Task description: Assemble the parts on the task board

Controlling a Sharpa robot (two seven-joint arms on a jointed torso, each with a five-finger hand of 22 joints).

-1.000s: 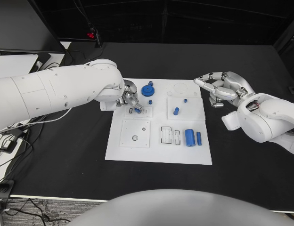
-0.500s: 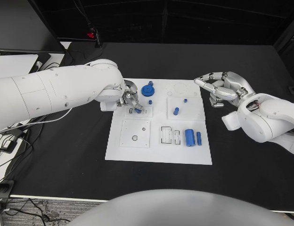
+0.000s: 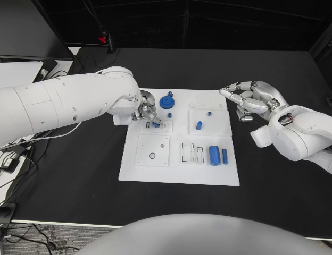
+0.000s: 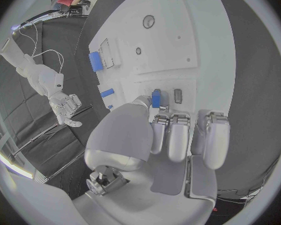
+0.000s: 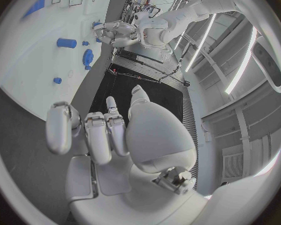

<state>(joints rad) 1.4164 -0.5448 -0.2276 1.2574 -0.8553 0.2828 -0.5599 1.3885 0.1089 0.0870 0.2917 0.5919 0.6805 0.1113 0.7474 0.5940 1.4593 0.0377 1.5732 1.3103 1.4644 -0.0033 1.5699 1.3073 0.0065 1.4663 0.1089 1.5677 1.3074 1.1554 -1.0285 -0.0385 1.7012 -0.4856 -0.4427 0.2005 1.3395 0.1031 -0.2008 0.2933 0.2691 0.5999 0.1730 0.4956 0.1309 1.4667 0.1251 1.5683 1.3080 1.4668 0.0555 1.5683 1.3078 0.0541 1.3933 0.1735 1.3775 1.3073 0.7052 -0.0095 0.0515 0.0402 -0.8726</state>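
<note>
**White board, blue parts: left hand low over a slot, right hand waiting**

White and matte, the task board (image 3: 180, 139) lay flat at the middle of the black table (image 3: 74, 175), its recesses cut to match the parts that belong in them. At the board's ten o'clock the left hand (image 3: 145, 112) was down over a pair of narrow slots, its silver fingers (image 4: 178, 135) pressed side by side; a small blue peg (image 4: 156, 98) sat just at their tips, though I could not tell whether it was pinched or merely touched, which suggests the hand was seating it. Toward twelve o'clock lay a blue gear (image 3: 167, 101), toothed and round, flat on the board; near centre a short blue cylinder (image 3: 199, 126) stood upright on a square plate; at four o'clock a thicker blue cylinder (image 3: 214, 155) and a slimmer blue pin (image 3: 224, 155) lay side by side next to empty rectangular slots, smooth plastic by the look. At two o'clock, off the board's edge, the right hand (image 3: 249, 100) hovered with fingers loosely curled apart, holding nothing, probably kept clear for the left hand's work.
</note>
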